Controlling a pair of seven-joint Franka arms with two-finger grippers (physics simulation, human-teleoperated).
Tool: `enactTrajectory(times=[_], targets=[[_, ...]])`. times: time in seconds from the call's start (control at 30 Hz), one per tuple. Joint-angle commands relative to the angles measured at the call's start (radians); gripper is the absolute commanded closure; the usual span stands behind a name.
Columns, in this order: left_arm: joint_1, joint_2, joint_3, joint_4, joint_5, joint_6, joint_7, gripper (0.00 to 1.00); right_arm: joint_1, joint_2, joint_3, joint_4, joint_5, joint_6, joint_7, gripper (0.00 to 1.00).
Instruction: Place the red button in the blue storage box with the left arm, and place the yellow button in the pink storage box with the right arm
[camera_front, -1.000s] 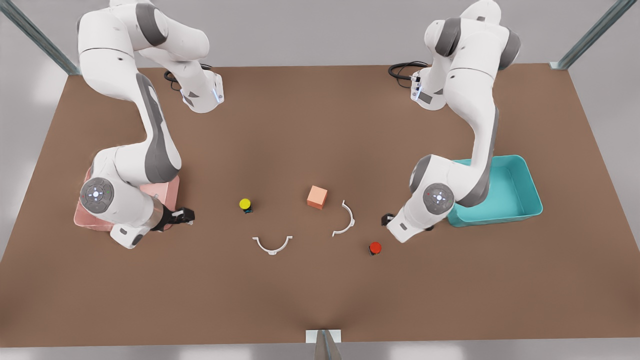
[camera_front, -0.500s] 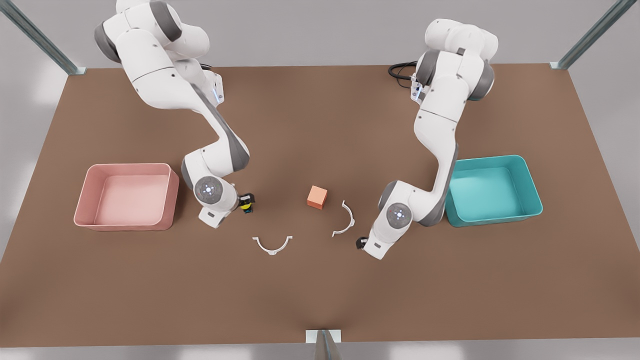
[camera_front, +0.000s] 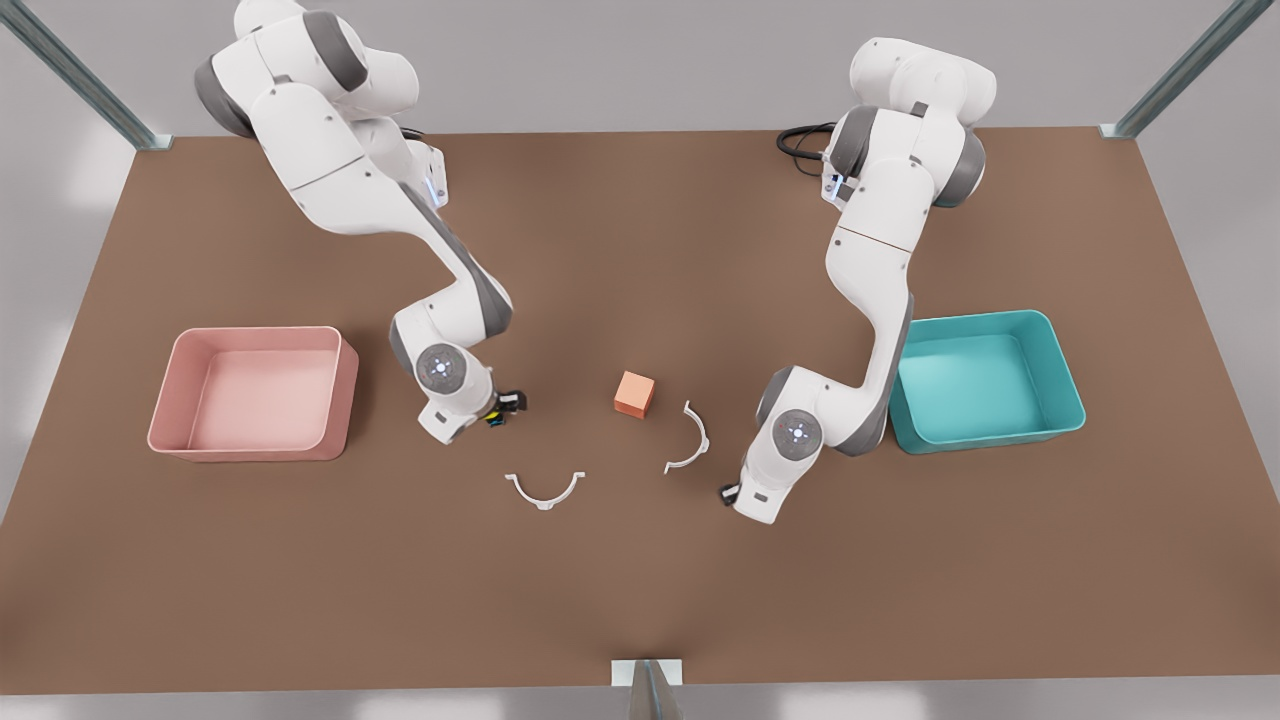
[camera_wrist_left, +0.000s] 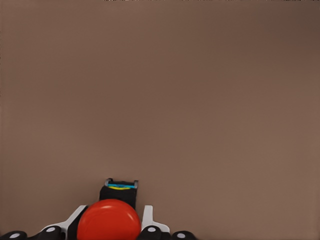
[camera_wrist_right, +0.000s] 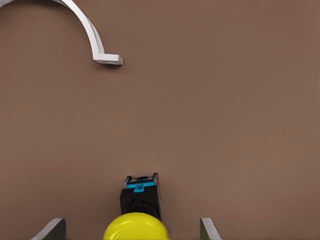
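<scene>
Left wrist view: red button (camera_wrist_left: 108, 220) sits between left claw (camera_wrist_left: 111, 226) fingers.

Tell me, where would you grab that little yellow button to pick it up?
Probably from straight above, with the fingers closing on the two sides below the cap. The yellow button has a rounded, slippery-looking dome over a black boxy base whose flat faces suit the pads. The right gripper is already placed so, its open fingers on either side of the button.
</scene>
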Motion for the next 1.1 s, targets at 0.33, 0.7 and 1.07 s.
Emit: enactTrajectory(times=[0.33,0.7,1.07], targets=[[0.006,-0.079,0.011,0.007,-0.002,-0.014,-0.131,0.54,-0.011,0.031,-0.01,-0.074,-0.05,0.277,0.151,0.0],[0.322,-0.538,0.025,-0.364,-0.002,-0.261,0.583,0.52,-0.043,0.031,-0.009,-0.103,-0.127,0.271,0.146,0.28],[0.568,-0.738,0.027,-0.763,-0.003,-0.104,1.038,0.51,-0.04,0.025,0.013,-0.114,-0.127,0.257,0.157,0.24]])
